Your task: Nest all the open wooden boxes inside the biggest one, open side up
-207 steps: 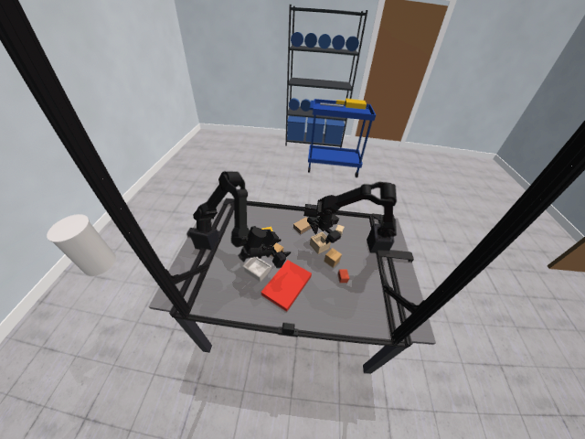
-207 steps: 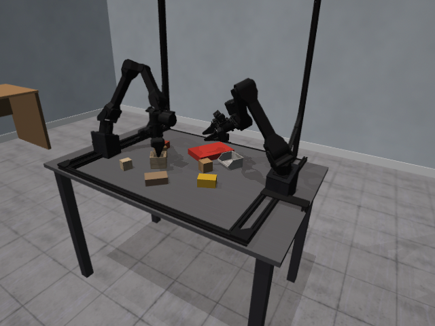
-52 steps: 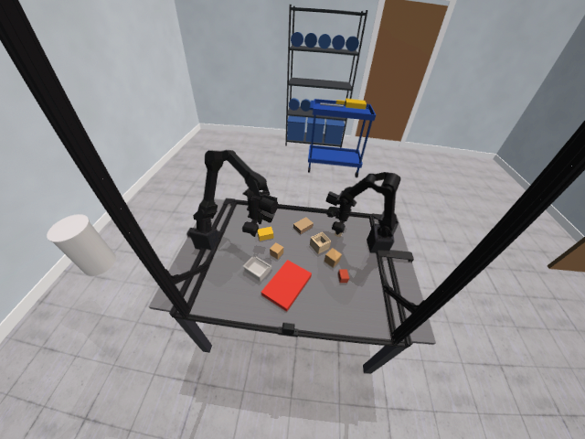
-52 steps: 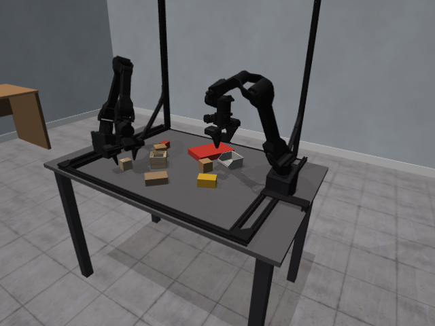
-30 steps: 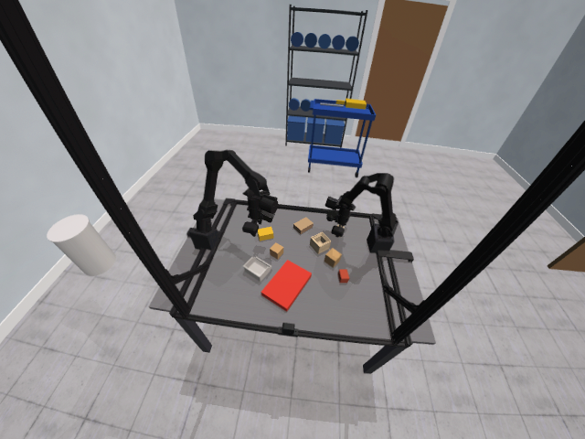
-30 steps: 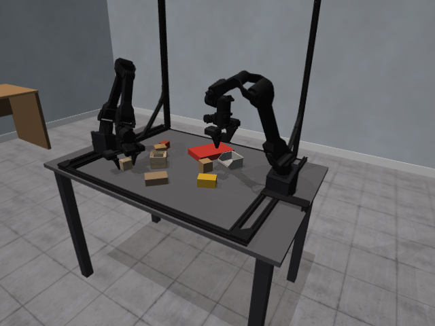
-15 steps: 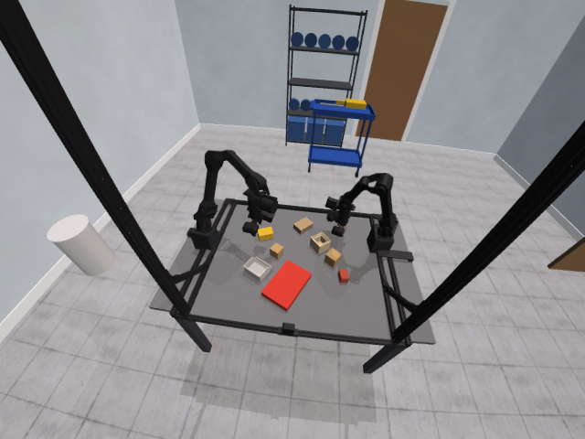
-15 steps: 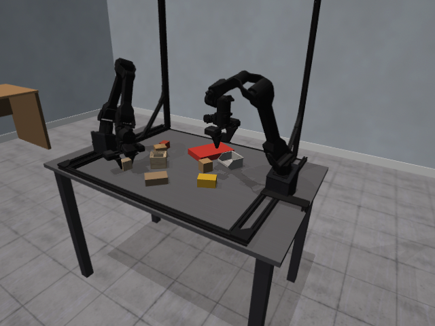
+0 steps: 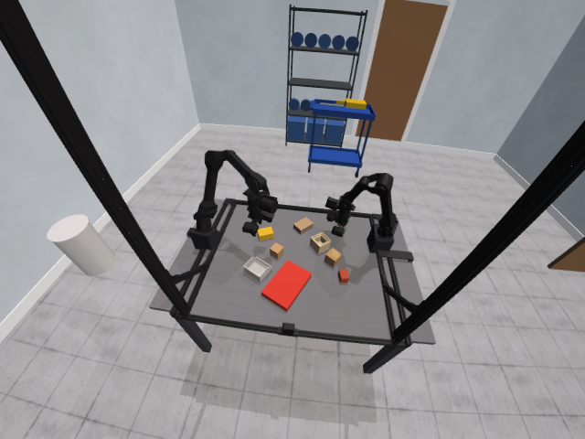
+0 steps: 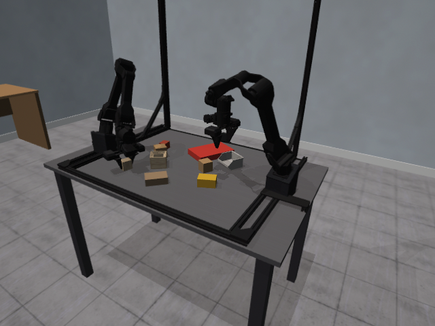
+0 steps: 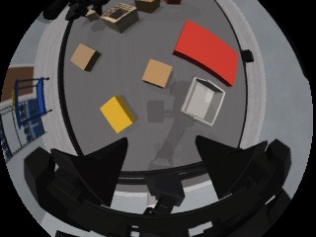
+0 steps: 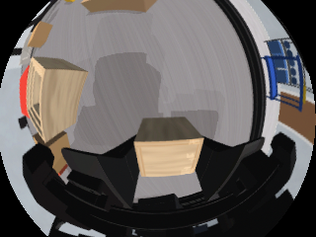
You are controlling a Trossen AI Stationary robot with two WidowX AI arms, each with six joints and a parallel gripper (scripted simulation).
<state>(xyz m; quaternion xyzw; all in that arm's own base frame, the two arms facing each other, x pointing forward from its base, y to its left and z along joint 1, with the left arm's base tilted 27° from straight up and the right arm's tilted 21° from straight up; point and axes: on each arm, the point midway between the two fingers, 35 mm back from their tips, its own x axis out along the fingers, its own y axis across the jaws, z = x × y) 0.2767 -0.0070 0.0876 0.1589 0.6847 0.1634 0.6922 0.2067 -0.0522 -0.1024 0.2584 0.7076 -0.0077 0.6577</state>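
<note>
Right wrist view: our right gripper points down, clamping the small wooden box between its fingers. Our left gripper hangs open.

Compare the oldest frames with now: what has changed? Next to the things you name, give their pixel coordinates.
The right hand (image 9: 338,229) (image 10: 126,164) (image 12: 164,134) moved from over the wooden nest (image 9: 323,248) (image 10: 158,161) (image 12: 64,104) toward its own side, lowered and closed on the small wooden box (image 10: 126,164) (image 12: 169,157). The left hand (image 9: 260,223) (image 10: 221,142) (image 11: 162,140) drew back from near the red slab (image 9: 286,284) (image 10: 210,151) (image 11: 207,51). Nest, slab and pale tray (image 9: 257,269) (image 10: 236,161) (image 11: 202,101) stayed put; the box shows no clear shift.
</note>
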